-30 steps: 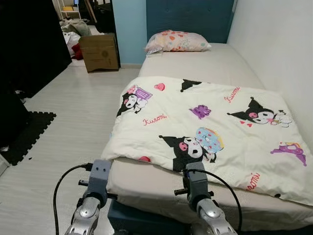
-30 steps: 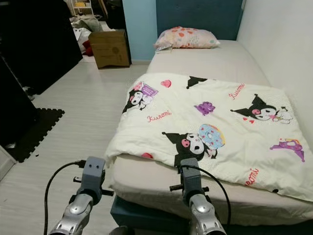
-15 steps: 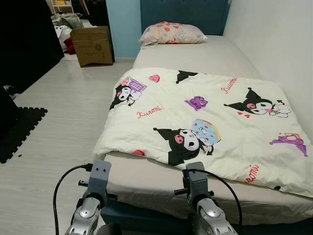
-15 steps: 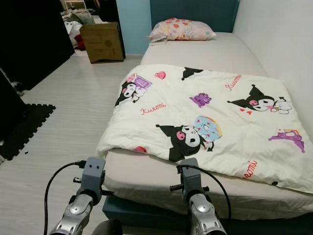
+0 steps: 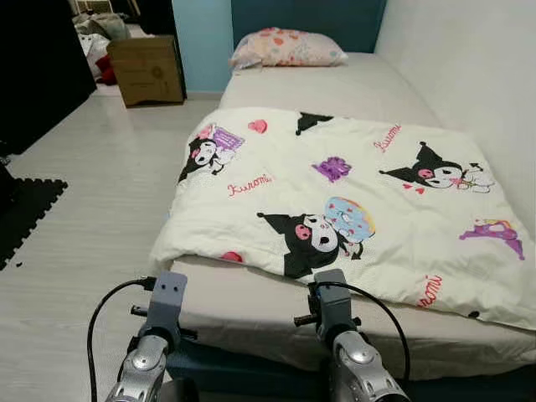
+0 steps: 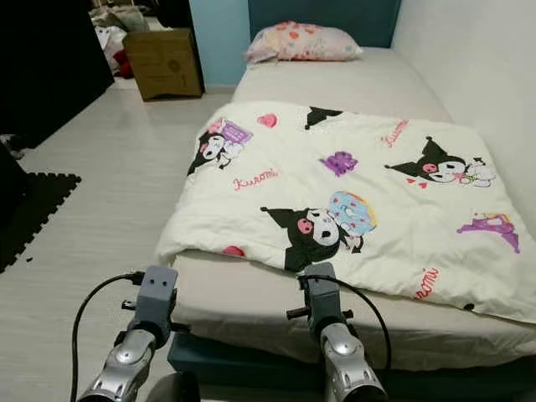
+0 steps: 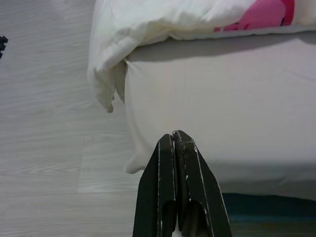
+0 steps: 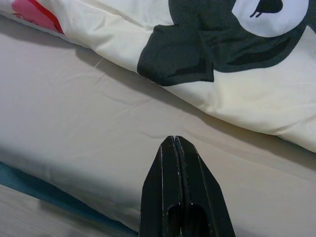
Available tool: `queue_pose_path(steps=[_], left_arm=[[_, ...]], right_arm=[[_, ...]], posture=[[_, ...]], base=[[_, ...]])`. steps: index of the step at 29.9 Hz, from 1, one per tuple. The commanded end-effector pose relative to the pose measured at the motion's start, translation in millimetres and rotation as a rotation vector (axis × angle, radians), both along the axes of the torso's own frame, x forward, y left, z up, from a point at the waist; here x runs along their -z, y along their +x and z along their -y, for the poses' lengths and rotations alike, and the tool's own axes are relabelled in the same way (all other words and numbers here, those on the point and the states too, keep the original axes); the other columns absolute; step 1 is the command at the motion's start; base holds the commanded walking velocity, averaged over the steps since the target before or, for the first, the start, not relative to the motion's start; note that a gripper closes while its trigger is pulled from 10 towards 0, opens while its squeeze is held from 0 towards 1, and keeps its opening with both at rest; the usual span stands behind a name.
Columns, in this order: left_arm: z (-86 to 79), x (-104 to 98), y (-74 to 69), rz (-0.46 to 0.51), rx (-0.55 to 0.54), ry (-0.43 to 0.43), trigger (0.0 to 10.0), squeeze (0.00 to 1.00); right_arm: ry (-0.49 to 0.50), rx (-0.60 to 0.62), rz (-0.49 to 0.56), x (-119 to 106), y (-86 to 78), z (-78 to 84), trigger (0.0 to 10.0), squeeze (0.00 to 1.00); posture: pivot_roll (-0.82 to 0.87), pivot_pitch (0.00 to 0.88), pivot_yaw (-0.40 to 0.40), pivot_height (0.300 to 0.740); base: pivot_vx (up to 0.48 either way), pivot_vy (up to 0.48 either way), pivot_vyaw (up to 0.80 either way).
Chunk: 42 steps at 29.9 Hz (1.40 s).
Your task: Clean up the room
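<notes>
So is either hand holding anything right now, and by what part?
Nothing is held. The left hand and the right hand are both shut and empty, short of the blanket at the foot of the bed.

A cream quilt (image 5: pixel 343 201) printed with black-and-pink cartoon characters, hearts and red script lies spread flat across the lower part of the bed (image 5: pixel 335 92), set slightly askew. Its near left corner (image 7: pixel 106 84) droops over the mattress edge toward the floor. A floral pillow (image 5: pixel 286 48) rests at the head of the bed, against the blue headboard, possibly a little off-centre toward the left.
</notes>
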<state>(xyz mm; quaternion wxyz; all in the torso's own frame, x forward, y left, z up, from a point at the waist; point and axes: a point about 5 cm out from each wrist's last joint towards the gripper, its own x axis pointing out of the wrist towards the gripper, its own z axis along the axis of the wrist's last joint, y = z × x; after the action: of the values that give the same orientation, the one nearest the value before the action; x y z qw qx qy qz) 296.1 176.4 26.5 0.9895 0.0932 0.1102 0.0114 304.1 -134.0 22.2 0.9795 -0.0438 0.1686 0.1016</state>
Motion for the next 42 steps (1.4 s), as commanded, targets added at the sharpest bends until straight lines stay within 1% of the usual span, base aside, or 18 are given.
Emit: queue_pose_path(steps=[1,9,11,15,16,17,19,24,25,26,29,32,35,38,39,40,41,42], left_arm=[[-4.6,1.1,-0.9,-0.005,-0.004,0.013,10.0,0.00],[-3.2,-1.5,1.5,0.005,0.011,0.015,10.0,0.00],[-2.3,-3.2,3.2,0.010,0.022,0.022,10.0,0.00],[-1.5,-4.0,6.2,-0.004,0.065,0.102,10.0,0.00],[0.5,-5.1,8.4,-0.009,0.106,0.158,10.0,0.00],[0.5,-5.1,8.4,-0.009,0.106,0.158,10.0,0.00],[2.7,-8.8,12.5,-0.002,0.148,0.206,10.0,0.00],[4.3,-18.6,22.6,0.020,0.161,0.195,10.0,0.00],[5.3,-23.8,27.9,0.032,0.175,0.208,10.0,0.29],[6.1,-26.8,30.9,0.040,0.190,0.224,10.0,1.00],[7.1,-30.4,34.5,0.047,0.211,0.246,10.0,1.00],[8.0,-37.3,42.7,0.046,0.292,0.418,10.0,1.00],[7.4,-40.1,45.5,0.050,0.306,0.465,10.0,1.00],[3.9,-45.3,50.6,0.059,0.318,0.592,10.0,1.00],[3.9,-45.3,50.6,0.059,0.318,0.592,10.0,1.00],[2.2,-49.0,53.5,0.075,0.328,0.671,10.0,1.00],[2.2,-49.0,53.5,0.075,0.328,0.671,10.0,1.00],[2.3,-52.7,55.5,0.097,0.337,0.717,10.0,1.00]], right_arm=[[-0.004,-0.010,-0.022,3.2,-1.7,-2.3,10.0,0.00],[-0.009,-0.024,-0.012,-0.4,2.3,-4.7,10.0,0.00],[-0.022,-0.066,0.005,-4.9,5.8,-10.0,10.0,0.00],[-0.071,-0.130,0.029,-10.7,10.3,-16.7,10.0,0.00],[-0.092,-0.155,0.046,-15.0,13.8,-19.9,10.0,0.00],[-0.092,-0.155,0.046,-15.0,13.8,-19.9,10.0,0.00],[-0.138,-0.195,0.079,-21.2,18.3,-24.1,10.0,0.00],[-0.171,-0.229,0.117,-31.1,26.2,-30.0,10.0,0.00],[-0.185,-0.238,0.137,-36.3,29.7,-32.9,10.0,0.00],[-0.194,-0.246,0.151,-39.4,31.4,-34.7,10.0,0.00],[-0.204,-0.256,0.168,-43.3,33.3,-37.1,10.0,0.00],[-0.186,-0.255,0.206,-52.0,35.9,-42.2,10.0,0.00],[-0.179,-0.254,0.216,-53.9,35.8,-43.5,10.0,0.00],[-0.171,-0.256,0.234,-55.6,33.5,-46.0,10.0,0.00],[-0.171,-0.256,0.234,-55.6,33.5,-46.0,10.0,0.00],[-0.156,-0.251,0.254,-57.5,31.5,-47.6,10.0,0.00],[-0.156,-0.251,0.254,-57.5,31.5,-47.6,10.0,0.00],[-0.144,-0.247,0.265,-59.0,30.4,-48.5,10.0,0.00]], posture=[[-0.03,0.129,-0.019,0.512],[-0.03,0.137,-0.021,0.507],[-0.04,0.145,-0.026,0.507],[-0.04,0.155,-0.031,0.507],[-0.04,0.164,-0.037,0.507],[-0.04,0.164,-0.037,0.507],[-0.04,0.178,-0.041,0.507],[-0.04,0.207,-0.044,0.507],[-0.04,0.221,-0.042,0.507],[-0.05,0.232,-0.040,0.507],[-0.05,0.238,-0.039,0.507],[-0.06,0.279,-0.031,0.507],[-0.07,0.286,-0.029,0.507],[-0.09,0.315,-0.018,0.507],[-0.09,0.315,-0.018,0.507],[-0.10,0.323,-0.013,0.507],[-0.10,0.323,-0.013,0.507],[-0.10,0.333,-0.007,0.507]], base=[[0.000,0.000,0.00],[0.000,0.000,0.00],[0.000,0.000,0.00],[0.000,0.000,0.00],[0.000,0.000,0.00],[0.000,0.000,0.00],[0.000,0.000,0.00],[0.000,0.000,0.00],[0.000,0.000,0.00],[0.000,0.000,0.00],[0.000,0.000,0.00],[0.000,0.000,0.00],[0.000,0.000,0.00],[0.000,0.000,0.00],[0.000,0.000,0.00],[0.000,0.000,0.00],[0.000,0.000,0.00],[0.000,0.000,0.00]])
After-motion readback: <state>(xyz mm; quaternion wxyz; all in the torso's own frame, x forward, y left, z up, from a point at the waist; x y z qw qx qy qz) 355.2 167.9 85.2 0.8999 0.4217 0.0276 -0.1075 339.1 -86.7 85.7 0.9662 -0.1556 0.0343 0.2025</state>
